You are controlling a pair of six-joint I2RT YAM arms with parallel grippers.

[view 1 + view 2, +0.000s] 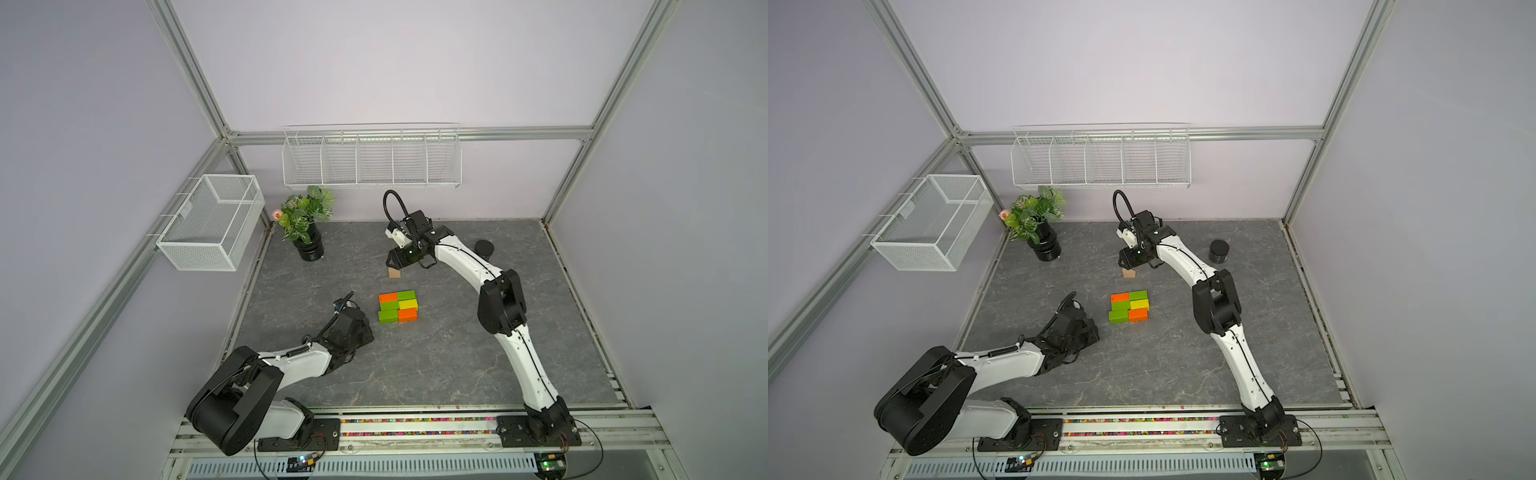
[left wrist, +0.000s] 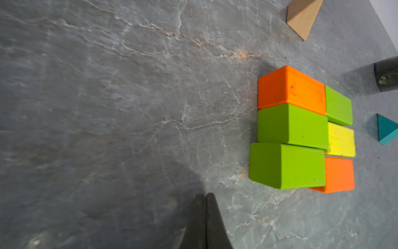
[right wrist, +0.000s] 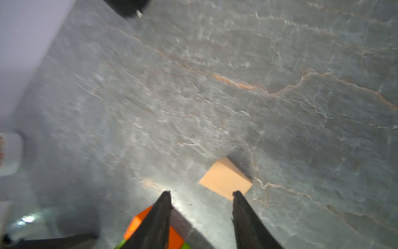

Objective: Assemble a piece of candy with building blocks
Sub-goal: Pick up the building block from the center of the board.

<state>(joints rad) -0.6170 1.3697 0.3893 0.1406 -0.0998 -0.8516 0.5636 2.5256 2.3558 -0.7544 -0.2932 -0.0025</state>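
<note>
Six building blocks lie flat in a two-by-three rectangle mid-table: three green, two orange, one yellow. A tan triangle lies apart behind the rectangle. My right gripper hovers over the tan triangle, open and empty. In the left wrist view a teal triangle lies a short gap from the rectangle's far side; it is hidden in both top views. My left gripper is shut and empty, low over the table in front-left of the rectangle.
A black round jar stands at the back right behind the right arm. A potted plant is at the back left. A wire basket hangs on the left frame and a wire shelf on the back wall.
</note>
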